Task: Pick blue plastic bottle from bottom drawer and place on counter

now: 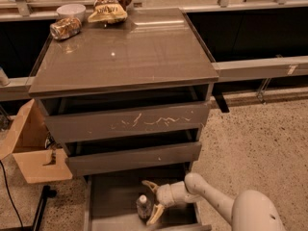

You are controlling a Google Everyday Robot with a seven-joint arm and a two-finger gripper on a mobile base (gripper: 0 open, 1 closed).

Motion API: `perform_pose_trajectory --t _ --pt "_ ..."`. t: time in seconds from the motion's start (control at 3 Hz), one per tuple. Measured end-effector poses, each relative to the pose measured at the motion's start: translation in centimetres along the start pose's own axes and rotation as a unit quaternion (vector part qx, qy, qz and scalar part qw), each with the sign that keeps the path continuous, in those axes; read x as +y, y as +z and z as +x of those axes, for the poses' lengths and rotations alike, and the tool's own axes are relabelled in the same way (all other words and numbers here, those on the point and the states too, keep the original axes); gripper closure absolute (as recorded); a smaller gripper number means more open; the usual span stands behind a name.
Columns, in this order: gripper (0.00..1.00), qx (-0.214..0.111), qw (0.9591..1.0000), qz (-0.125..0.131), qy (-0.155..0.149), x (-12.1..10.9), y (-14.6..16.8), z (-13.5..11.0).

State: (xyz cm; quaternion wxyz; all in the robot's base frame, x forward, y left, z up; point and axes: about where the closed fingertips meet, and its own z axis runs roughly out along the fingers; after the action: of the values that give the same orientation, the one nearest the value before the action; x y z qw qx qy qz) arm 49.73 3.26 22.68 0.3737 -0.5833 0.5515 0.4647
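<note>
The blue plastic bottle [143, 207] stands upright with its white cap up on the flat grey floor of the open bottom drawer [113, 196]. My gripper [151, 202] reaches into the drawer from the right. Its two pale fingers are spread, one behind the bottle and one in front, with the bottle just left of the gap. The bottle rests on the drawer floor. The counter [125, 52] is the glossy grey-brown cabinet top above.
A crushed can [65, 28], a white bowl [70, 10] and a chip bag [109, 6] sit at the counter's back left. A cardboard box [31, 148] stands left of the cabinet. The scratched top drawer front [127, 121] and middle drawer overhang the bottom drawer.
</note>
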Motion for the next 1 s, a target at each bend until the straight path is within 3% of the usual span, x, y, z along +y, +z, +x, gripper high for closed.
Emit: perform_pose_trajectory --t 0.33,1.0 --pt "0.03 -0.002 0.9999 -0.016 -0.001 0.58 1.12 0.02" --pt "0.50 -0.002 0.9998 -0.018 -0.002 0.65 1.28 0.04"
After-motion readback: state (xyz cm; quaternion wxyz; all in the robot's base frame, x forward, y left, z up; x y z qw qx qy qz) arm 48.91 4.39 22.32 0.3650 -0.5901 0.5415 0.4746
